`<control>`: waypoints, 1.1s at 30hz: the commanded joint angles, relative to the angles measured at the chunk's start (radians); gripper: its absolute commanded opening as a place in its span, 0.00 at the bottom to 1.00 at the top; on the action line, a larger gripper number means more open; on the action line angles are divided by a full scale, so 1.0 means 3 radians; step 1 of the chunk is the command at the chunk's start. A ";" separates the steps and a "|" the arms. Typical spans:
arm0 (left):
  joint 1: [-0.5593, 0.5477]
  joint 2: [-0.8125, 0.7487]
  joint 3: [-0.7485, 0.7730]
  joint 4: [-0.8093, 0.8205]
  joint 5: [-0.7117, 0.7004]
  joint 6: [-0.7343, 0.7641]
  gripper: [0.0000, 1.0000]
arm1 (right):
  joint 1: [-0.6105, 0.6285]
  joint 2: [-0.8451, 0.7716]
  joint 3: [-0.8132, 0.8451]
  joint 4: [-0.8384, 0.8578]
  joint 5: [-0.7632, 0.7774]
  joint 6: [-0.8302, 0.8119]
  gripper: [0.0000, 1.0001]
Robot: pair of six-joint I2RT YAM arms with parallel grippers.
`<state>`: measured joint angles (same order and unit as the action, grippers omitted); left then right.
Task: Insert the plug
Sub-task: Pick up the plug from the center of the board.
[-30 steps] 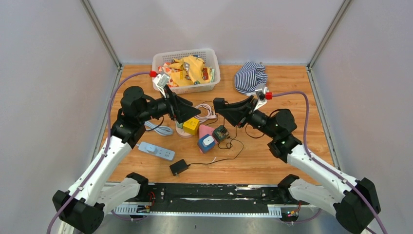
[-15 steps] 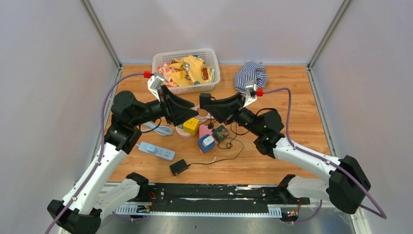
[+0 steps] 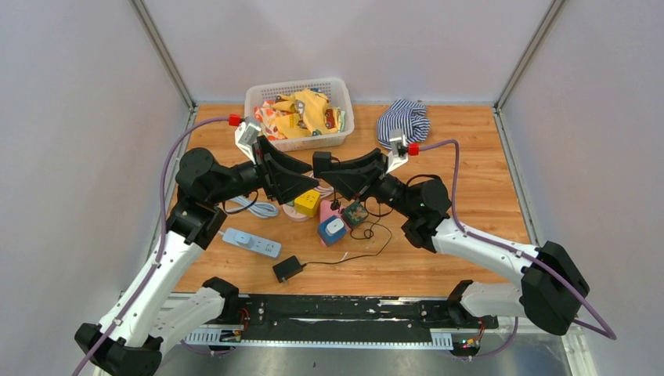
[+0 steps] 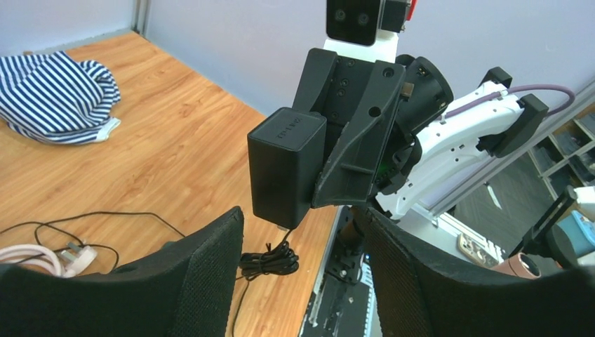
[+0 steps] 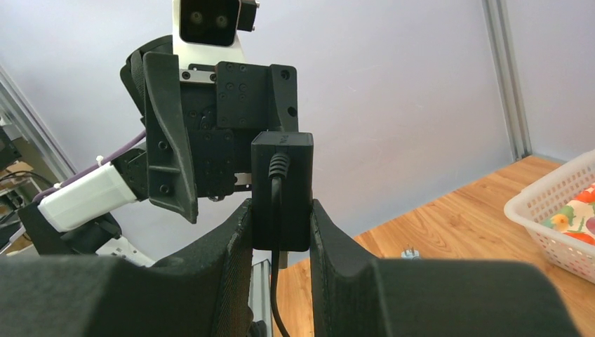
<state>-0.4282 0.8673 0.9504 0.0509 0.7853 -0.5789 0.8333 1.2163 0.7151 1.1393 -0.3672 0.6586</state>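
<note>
While the left end effector (image 4: 302,226) stands with jaws apart, the plug (image 4: 286,165), a black adapter block, hangs in midair just ahead, clamped by its flat sides in the right end effector (image 5: 281,210); likely rigid, light and slick, it suits that broad-face grip.

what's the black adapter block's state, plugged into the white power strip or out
Out: the right end effector grips the black rectangular adapter block aloft, away from the white plastic power strip.
</note>
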 commanded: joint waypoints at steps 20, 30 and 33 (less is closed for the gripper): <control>-0.0050 -0.0217 0.0099 0.0260 0.0173 -0.0018 0.51 | 0.0144 0.0021 0.0205 0.0152 -0.0749 -0.0245 0.03; -0.0101 -0.0209 0.0117 0.0266 0.0341 0.0120 0.00 | 0.0162 0.0099 0.0204 0.0059 -0.0710 -0.0285 0.11; -0.0102 -0.0212 0.0096 0.0268 0.0312 0.0128 0.00 | 0.0159 0.0044 0.0202 -0.0180 -0.0705 -0.0421 0.28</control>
<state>-0.4408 0.8124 0.9649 0.1127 0.8383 -0.5491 0.8692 1.2366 0.7506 1.1469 -0.5938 0.6018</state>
